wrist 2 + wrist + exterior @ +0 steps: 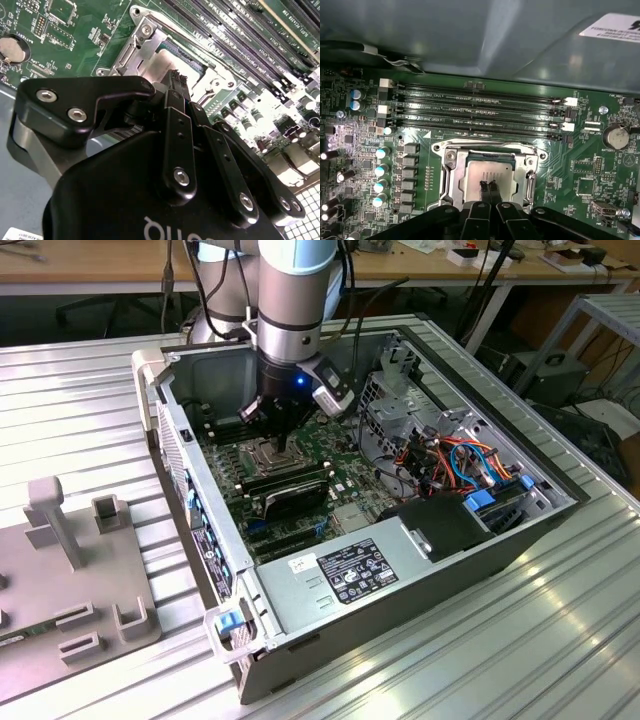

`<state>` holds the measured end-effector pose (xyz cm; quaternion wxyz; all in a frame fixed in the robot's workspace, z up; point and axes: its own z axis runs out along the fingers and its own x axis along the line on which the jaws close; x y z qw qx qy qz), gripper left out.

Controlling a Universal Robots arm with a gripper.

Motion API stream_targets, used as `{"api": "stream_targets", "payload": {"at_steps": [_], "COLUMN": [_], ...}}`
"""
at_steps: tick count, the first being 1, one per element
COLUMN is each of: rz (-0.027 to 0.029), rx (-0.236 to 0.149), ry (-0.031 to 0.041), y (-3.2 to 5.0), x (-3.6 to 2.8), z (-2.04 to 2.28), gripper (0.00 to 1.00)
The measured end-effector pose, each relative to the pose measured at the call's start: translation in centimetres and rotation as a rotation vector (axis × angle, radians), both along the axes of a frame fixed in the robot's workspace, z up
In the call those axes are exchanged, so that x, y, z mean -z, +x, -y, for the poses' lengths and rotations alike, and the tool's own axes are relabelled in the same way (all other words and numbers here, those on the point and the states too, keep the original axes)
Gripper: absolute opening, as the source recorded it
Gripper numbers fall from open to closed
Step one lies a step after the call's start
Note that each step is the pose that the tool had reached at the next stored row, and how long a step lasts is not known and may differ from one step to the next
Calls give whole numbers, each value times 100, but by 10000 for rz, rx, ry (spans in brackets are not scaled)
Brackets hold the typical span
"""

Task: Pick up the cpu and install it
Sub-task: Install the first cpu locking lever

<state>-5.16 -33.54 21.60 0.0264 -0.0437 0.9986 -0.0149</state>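
Gripper (489, 189) is down inside the open computer case (400, 570), its fingertips (176, 80) drawn together to a narrow pair with no visible gap. In both wrist views they sit at the top face of the cpu (487, 172).

Cpu lies straight below the gripper, flat in its socket frame (451, 172) on the motherboard (580, 170). The tips meet the silver lid about at its middle. Whether they press on it or stop just above, I cannot tell. Nothing is pinched between them that I can make out.

Cpu is near square, so no real long axis; its edges run parallel to the memory slots (480, 112) (these lie just beyond the socket, on the side away from the gripper's body). The line along which the two fingertips close looks roughly parallel to those slots too.

Judgement: the chip looks already seated in the socket, and the gripper is at or near release.

Counts:
- arm: one, one gripper
- cpu: one
- socket: one
- long empty memory slots beside the socket, first wrist view: four
- round coin battery (615, 136): one, off to the side, well apart from the gripper
- grey fixture block (75, 580) on the ribbed surface (480, 660) outside the case: one, well away from the gripper
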Motion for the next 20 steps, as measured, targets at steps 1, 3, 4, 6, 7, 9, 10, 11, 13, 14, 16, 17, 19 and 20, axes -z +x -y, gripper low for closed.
{"api": "stream_targets", "payload": {"at_steps": [1,3,4,6,7,9,10,11,13,14,16,17,19,20], "rz": [0,1,0,0,1,1,2,3,1,1,0,1,1,1], "rx": [3,19,24,26,28,29,30,29,30,30,29,29,30,30], "ry": [2,2,1,2,2,2,4,5,2,2,-6,-4,-5,-4], "y": [0,0,0,0,0,0,0,1,0,0,0,1,0,1], "x": [-7,-28,-43,-70,-86,-114,-116,-116,-118,-118,-139,-150,-164,-167], "z": [0,0,0,0,0,0,0,0,0,0,1,0,0,0], "gripper": [11,11,11,11,11,11,11,11,11,11,11,11,11,11]}}
